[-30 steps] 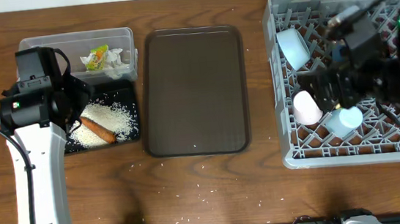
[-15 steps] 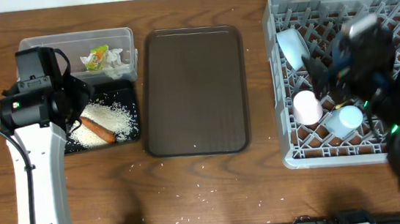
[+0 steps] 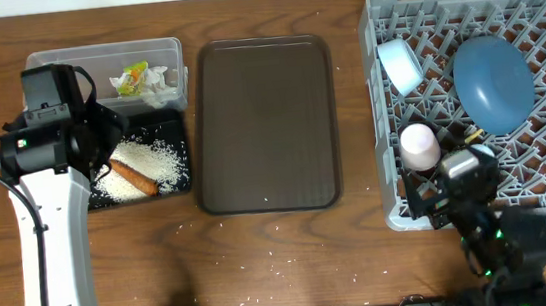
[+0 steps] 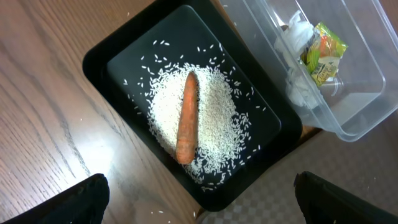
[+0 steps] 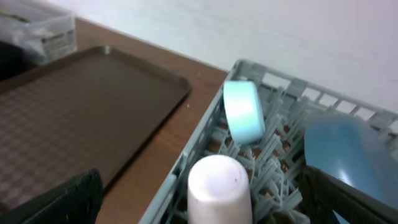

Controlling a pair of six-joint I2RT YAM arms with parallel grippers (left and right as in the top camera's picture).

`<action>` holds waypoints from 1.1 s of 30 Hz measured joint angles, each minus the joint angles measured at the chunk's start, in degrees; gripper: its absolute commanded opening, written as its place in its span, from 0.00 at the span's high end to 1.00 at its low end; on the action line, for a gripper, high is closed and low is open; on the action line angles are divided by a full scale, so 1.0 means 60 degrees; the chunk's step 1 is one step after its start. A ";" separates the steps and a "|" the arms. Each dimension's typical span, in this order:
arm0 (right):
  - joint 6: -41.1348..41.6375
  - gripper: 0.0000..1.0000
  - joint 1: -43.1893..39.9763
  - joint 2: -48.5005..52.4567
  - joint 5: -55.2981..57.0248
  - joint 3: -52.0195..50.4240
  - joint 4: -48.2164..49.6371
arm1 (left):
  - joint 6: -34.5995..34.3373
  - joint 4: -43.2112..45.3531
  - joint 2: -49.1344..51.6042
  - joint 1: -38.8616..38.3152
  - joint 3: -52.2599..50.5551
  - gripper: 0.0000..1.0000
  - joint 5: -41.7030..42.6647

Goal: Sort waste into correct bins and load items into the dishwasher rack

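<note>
The brown serving tray lies mid-table. At three o'clock your rack holds the dark-blue plate, light-blue cup and pinkish-white cup. At nine, the carrot lies on rice in the black tray. Your left gripper and right gripper both stand with fingers spread apart.

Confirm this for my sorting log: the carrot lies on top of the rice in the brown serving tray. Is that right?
Not quite. The carrot does lie on top of the rice, but both are in the shallow black tray, not in the brown serving tray. The left wrist view shows this most clearly.
</note>
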 measured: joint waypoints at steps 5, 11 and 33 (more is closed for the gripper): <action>0.0109 0.01 0.0000 -0.1064 0.0142 -0.1676 0.1096 | 0.0000 -0.0007 0.0000 0.0000 0.0000 0.03 0.0000; 0.0149 0.01 0.0000 -0.1716 0.0178 -0.2499 0.1592 | 0.0000 -0.0004 0.0000 0.0000 0.0000 0.03 0.0000; 0.0430 0.01 0.0000 -0.2499 0.0178 -0.2499 0.1606 | 0.0000 -0.0004 0.0000 0.0000 0.0000 0.03 0.0000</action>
